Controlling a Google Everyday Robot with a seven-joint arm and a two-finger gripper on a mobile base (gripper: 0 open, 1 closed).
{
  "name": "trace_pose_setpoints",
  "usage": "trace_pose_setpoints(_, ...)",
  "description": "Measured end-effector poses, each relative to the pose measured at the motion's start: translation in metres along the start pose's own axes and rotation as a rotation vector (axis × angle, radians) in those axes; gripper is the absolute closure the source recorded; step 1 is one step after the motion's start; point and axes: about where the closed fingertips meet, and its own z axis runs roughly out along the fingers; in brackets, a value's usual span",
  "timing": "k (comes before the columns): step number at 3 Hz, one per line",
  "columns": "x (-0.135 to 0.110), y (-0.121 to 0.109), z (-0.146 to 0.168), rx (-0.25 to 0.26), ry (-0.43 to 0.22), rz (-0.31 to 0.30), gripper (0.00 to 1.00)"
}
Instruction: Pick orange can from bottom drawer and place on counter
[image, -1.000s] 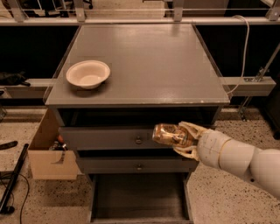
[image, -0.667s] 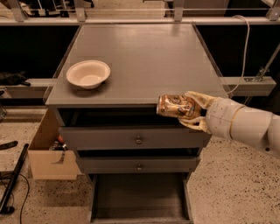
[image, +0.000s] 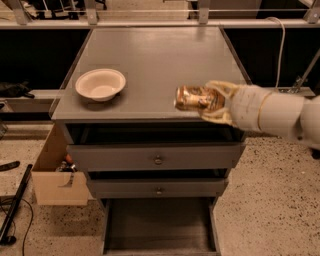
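Observation:
My gripper (image: 212, 102) comes in from the right on a white arm and is shut on the orange can (image: 197, 98). The can lies on its side in the fingers, held over the front right part of the grey counter (image: 155, 60), near its front edge. The can is clear of the counter. The bottom drawer (image: 160, 227) stands pulled open below the two knobbed drawers, and its dark inside shows nothing in it.
A cream bowl (image: 100, 84) sits on the counter's front left. A cardboard box (image: 55, 172) stands on the floor left of the cabinet. A rail runs behind the counter. A dark pole and cables lie on the floor at far left.
My gripper has lifted the orange can from in front of the top drawer up to counter height, over the counter's front right edge.

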Motion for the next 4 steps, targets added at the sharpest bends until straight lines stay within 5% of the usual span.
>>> trace_pose_setpoints(1, -0.025, -0.078, 0.039, 0.053, -0.075, 0.014, 1.0)
trace_pose_setpoints(2, -0.039, -0.114, 0.076, 0.079, -0.136, 0.066, 1.0)
trace_pose_setpoints(4, -0.036, -0.113, 0.076, 0.093, -0.123, 0.069, 1.0)
